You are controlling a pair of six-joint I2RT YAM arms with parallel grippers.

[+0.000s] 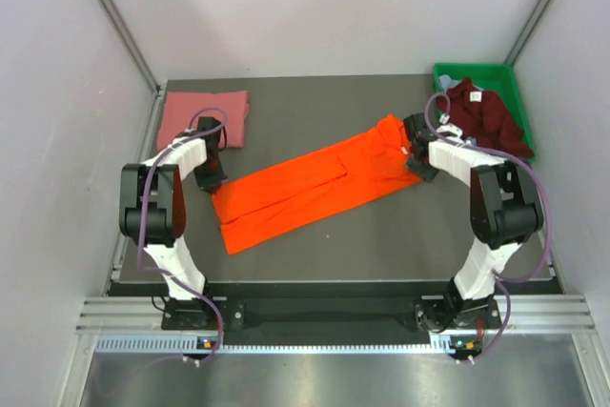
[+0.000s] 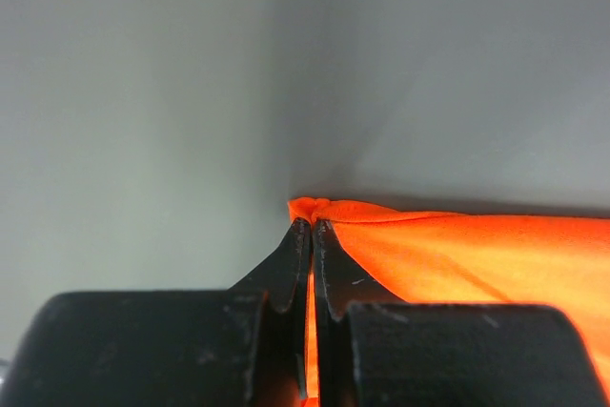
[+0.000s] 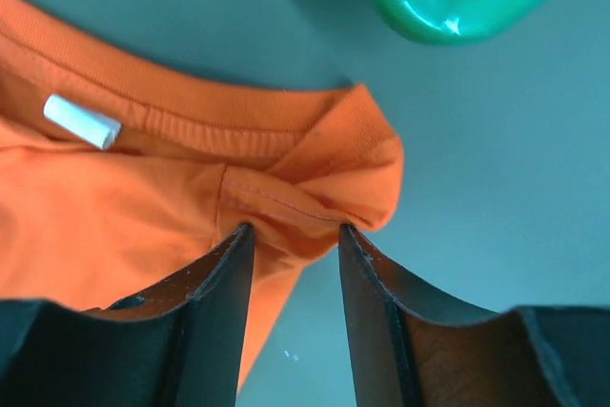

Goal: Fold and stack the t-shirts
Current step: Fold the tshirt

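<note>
The bright orange t-shirt (image 1: 315, 188) lies folded into a long strip, running diagonally across the dark table. My left gripper (image 1: 212, 181) is shut on its back left corner; in the left wrist view the jaws (image 2: 313, 222) pinch the orange cloth (image 2: 457, 254) tight. My right gripper (image 1: 416, 161) is at the collar end. Its jaws (image 3: 294, 231) stand apart, the tips touching a bunched fold of the orange shirt (image 3: 114, 226) near the white label (image 3: 82, 121). A salmon pink t-shirt (image 1: 202, 116) lies folded at the back left. A dark maroon t-shirt (image 1: 486, 116) spills from the bin.
A green plastic bin (image 1: 477, 71) stands at the back right corner, its rounded rim (image 3: 448, 7) close beyond my right fingers. A sliver of pale blue-grey cloth (image 1: 454, 83) shows in the bin. Grey walls enclose the table on three sides.
</note>
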